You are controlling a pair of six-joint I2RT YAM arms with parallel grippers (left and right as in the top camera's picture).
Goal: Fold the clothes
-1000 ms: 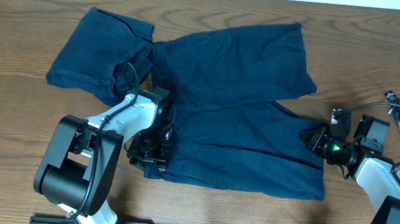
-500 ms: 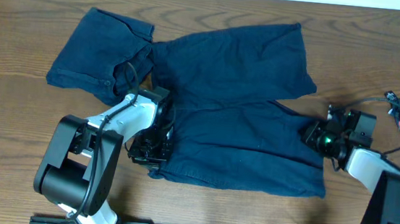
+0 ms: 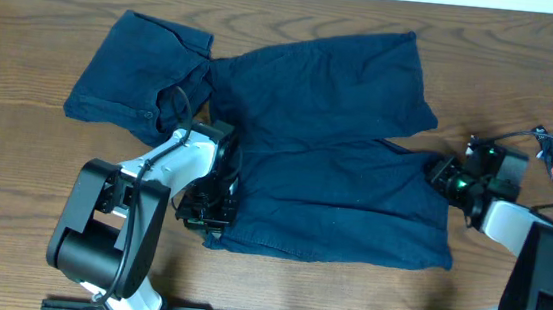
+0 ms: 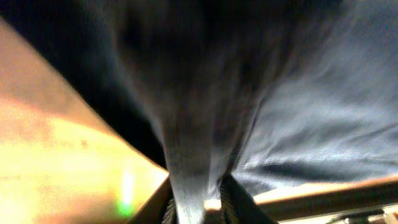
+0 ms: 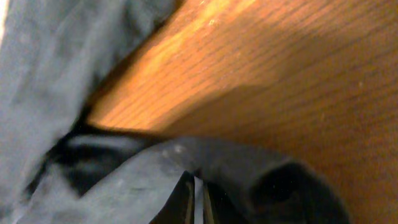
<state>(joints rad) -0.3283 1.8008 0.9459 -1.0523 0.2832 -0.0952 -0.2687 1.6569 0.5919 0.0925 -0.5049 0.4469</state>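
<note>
shorts: blue flat shorts [image 3: 337,150] lie mid table [image 3: 16,152], bunched shorts [image 3: 138,73] touch their far-left corner | left end effector [image 3: 209,211]: slightly open at flat shorts' near-left edge | right end effector [image 3: 443,176]: pinched tight on their right edge

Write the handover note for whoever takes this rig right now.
Left end effector: partly open at the near left corner of the spread shorts.
Right end effector: shut on the same pair's right edge.
Other shorts: rumpled at the far left of the table, touching the spread pair.
Done: only the right grip is on; no fold made yet.
Left: fold the spread shorts, then the other pair.
</note>
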